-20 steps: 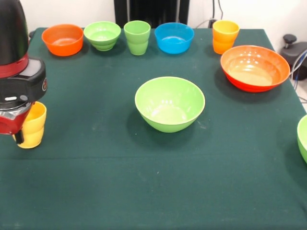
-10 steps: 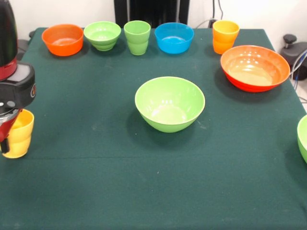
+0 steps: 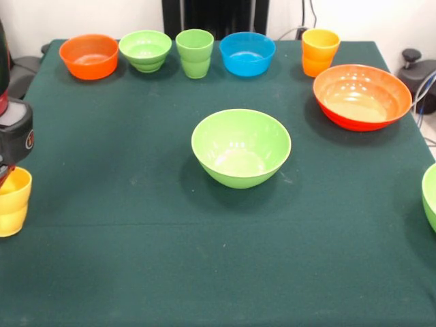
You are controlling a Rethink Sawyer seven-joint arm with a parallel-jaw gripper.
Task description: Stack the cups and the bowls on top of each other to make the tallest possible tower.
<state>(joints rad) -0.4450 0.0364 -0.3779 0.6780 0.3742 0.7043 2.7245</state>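
At the left edge my gripper (image 3: 5,182) is shut on the yellow cup (image 3: 13,201), which hangs upright below the black and red wrist, over the table's left border. A large light green bowl (image 3: 240,146) sits in the middle of the green cloth. Along the far edge stand a small orange bowl (image 3: 88,56), a small light green bowl (image 3: 145,50), a light green cup (image 3: 195,52), a small blue bowl (image 3: 247,53) and an orange-yellow cup (image 3: 319,51). A large orange-red bowl (image 3: 362,95) rests at the right. Another light green bowl (image 3: 431,196) is cut off by the right edge.
The table's green cloth (image 3: 136,259) stretches across the near half of the view. A black object (image 3: 417,68) with cables stands just off the table's right side.
The arm has moved left and toward the camera, carrying the yellow cup with it; most of the wrist is now out of the picture. The other cups and bowls have not moved.
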